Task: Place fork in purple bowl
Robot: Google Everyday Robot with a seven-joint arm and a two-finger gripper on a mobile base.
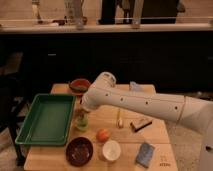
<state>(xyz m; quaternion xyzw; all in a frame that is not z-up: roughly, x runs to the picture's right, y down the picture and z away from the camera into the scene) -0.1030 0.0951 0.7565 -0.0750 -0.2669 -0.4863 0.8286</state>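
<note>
The purple bowl (79,150) sits near the table's front edge, left of a small white cup (111,150). My white arm reaches in from the right across the table. The gripper (82,112) hangs at the arm's left end, just above a small green cup (81,122) and beside the green tray. It is behind and a little above the purple bowl. I cannot make out the fork anywhere, either on the table or at the gripper.
A green tray (47,120) lies at the left. An orange bowl (79,86) stands at the back. An orange fruit (103,135), a yellow-handled utensil (119,119), a black-handled utensil (141,124) and a blue sponge (145,154) lie to the right. A dark counter runs behind the wooden table (155,137).
</note>
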